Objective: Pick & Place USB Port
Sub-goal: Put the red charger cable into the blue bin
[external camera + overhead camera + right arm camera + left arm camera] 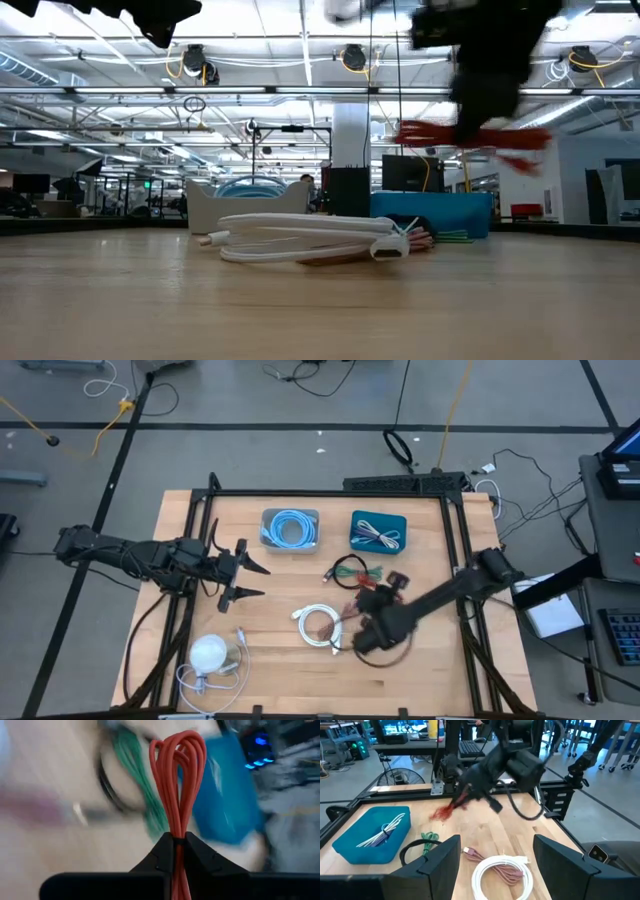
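Red cable sits clamped in your right end effector, fingers closed on its bundled loops, lifted off the desk. Its long axis runs straight out ahead, toward the blue bin (nearest this arm). Left end effector waits open. No legible writing.

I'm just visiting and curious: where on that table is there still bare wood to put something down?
Bare wood lies near the right gripper, which holds the red cable, along the table edge between the white round device and the right rail. It is crowded mid-table: white cable, green-black cable, grey bin and blue bin.
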Available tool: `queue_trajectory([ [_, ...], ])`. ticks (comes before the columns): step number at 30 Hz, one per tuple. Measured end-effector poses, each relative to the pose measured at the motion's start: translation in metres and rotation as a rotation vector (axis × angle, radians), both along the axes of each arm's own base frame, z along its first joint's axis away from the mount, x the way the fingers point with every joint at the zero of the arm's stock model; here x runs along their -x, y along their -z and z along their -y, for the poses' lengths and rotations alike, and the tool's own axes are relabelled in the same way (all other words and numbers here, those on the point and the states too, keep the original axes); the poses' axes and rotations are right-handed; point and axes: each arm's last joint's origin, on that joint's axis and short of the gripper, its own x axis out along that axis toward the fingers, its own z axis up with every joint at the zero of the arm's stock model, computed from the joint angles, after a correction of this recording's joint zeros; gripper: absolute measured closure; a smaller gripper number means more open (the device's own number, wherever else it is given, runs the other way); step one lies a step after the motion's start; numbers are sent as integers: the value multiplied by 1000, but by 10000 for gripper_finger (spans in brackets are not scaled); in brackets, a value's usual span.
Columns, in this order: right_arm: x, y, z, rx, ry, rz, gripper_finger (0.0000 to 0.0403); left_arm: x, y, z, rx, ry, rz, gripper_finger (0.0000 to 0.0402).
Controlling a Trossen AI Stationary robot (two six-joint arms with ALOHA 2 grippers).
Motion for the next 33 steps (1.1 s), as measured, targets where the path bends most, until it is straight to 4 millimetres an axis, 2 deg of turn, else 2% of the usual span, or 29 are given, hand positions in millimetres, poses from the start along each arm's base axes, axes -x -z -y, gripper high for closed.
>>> queue_trajectory([
  [2, -9, -8, 8, 10, -25, 15, 389, 0, 1, 0, -7, 1, -5, 147],
  [4, -10, -13, 20, 50, -53, -55, 389, 0, 1, 0, -14, 2, -7, 147],
  [7, -16, -7, 38, 78, -50, -128, 389, 0, 1, 0, -13, 2, -5, 147],
  [14, -15, -9, 82, 243, 34, -207, 389, 0, 1, 0, -12, 2, -9, 147],
  [18, -13, -20, 104, 326, 102, -167, 389, 0, 1, 0, -12, 2, -9, 147],
  [25, -16, -33, 129, 266, 56, -212, 389, 0, 1, 0, -14, 2, -9, 147],
  [29, -22, -40, 137, 86, -107, -270, 389, 0, 1, 0, -14, 2, -9, 147],
  [33, -20, -54, 145, -115, -240, -234, 389, 0, 1, 0, -14, 2, -10, 147],
])
